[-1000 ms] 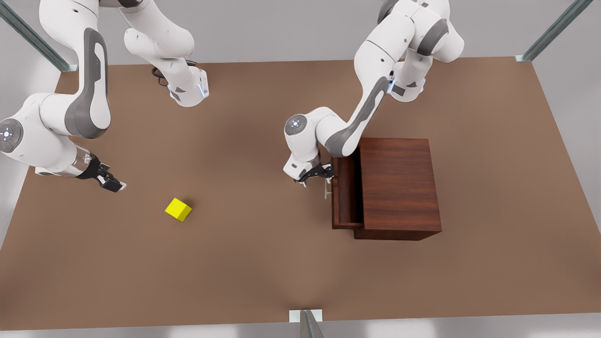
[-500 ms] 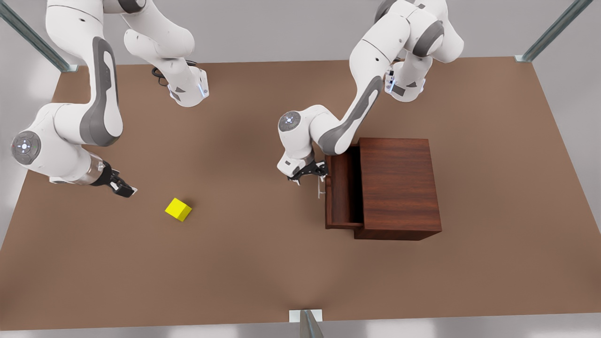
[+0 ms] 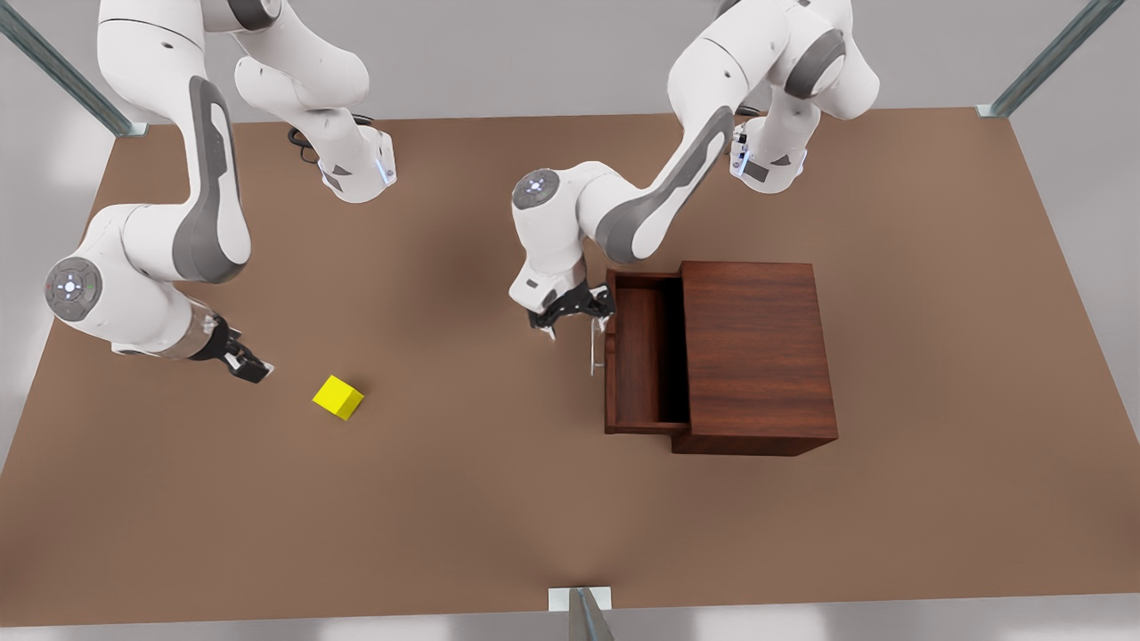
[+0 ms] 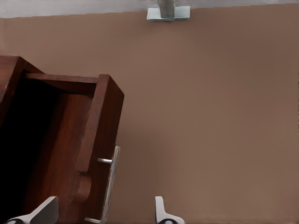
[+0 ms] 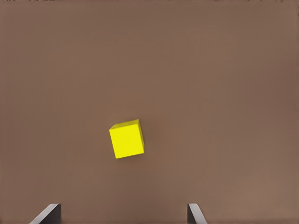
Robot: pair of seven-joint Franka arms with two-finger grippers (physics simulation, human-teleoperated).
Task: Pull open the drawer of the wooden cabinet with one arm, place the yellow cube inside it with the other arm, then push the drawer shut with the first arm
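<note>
a broad brown table top (image 3: 463,499) with a plain matte surface spreads across the front view. pale grey floor or wall surrounds it on every side. slanted metal struts stand at the far corners: one at the front view's left (image 3: 62,76), one at the front view's right (image 3: 1042,62), each ending in a small bracket at the table's edge. a third metal post with a light bracket (image 3: 579,605) sits at the middle of the near edge. the light is soft and even, with faint shadows on the table.
</note>
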